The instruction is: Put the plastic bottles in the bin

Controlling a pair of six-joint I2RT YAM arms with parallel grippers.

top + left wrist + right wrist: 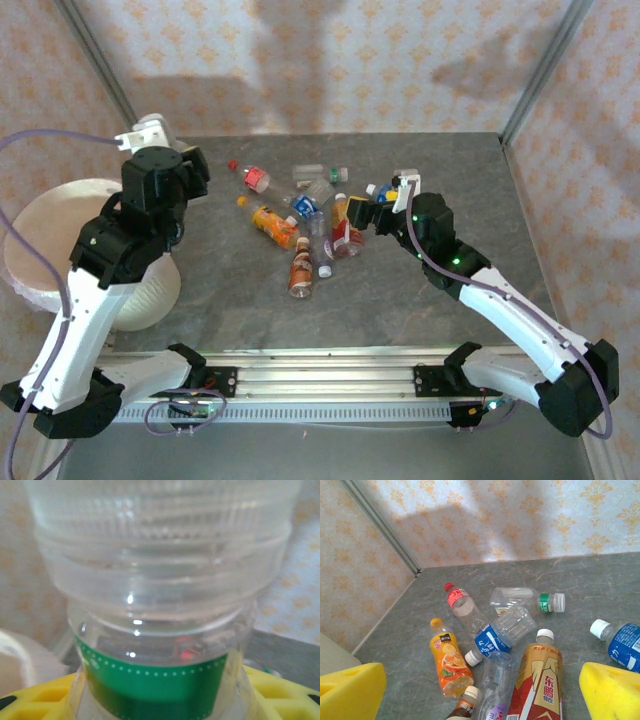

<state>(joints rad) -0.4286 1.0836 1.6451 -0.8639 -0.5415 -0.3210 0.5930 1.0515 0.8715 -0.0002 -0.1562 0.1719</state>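
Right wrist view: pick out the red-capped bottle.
The clear bottle with the red label; other visible caps are white or orange.

Legible text, right wrist view: the red-and-gold bottle (pixel 540 680) bears the large Chinese characters 东鹏 down its label, with smaller characters 特饮 directly beneath. The centre blue-labelled bottle (pixel 489 642) and the right-edge blue-labelled bottle (pixel 624 646) bear white characters too blurred to read; the orange bottle (pixel 449 662) bears a small dark patch of unreadable print; the red-labelled bottle (pixel 456 600) shows unreadable pale marks. Left wrist view: the green-banded bottle (pixel 155 690) shows a row of white dots and no readable lettering.
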